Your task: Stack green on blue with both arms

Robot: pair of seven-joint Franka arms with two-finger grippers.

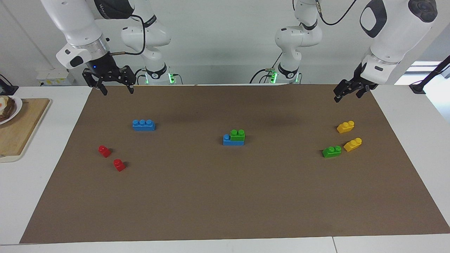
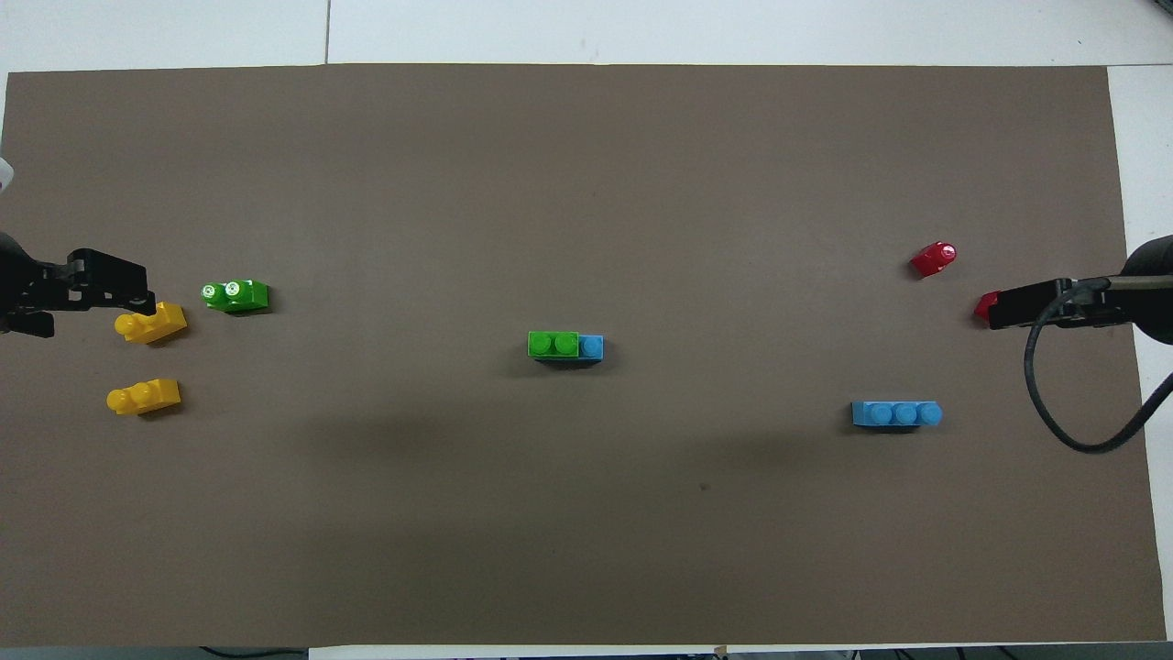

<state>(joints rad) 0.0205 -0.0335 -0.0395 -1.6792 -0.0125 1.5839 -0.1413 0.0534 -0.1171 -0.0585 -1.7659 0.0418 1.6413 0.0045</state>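
A green brick [image 1: 237, 135] sits on a blue brick [image 1: 230, 141] in the middle of the brown mat, covering two of its studs; the pair also shows in the overhead view, green brick [image 2: 553, 344] on blue brick [image 2: 593, 347]. A second blue brick [image 1: 143, 125] [image 2: 896, 414] lies alone toward the right arm's end. A second green brick [image 1: 332, 151] [image 2: 235, 295] lies toward the left arm's end. My right gripper [image 1: 117, 90] [image 2: 999, 312] is open and empty, raised over its end of the mat. My left gripper [image 1: 348, 96] [image 2: 137, 298] is open and empty, raised over its end.
Two yellow bricks [image 1: 345, 127] [image 1: 352, 144] lie beside the loose green brick. Two red bricks [image 1: 104, 151] [image 1: 119, 164] lie farther from the robots than the lone blue brick. A wooden board [image 1: 21, 130] with a plate [image 1: 10, 109] lies off the mat [image 1: 225, 196].
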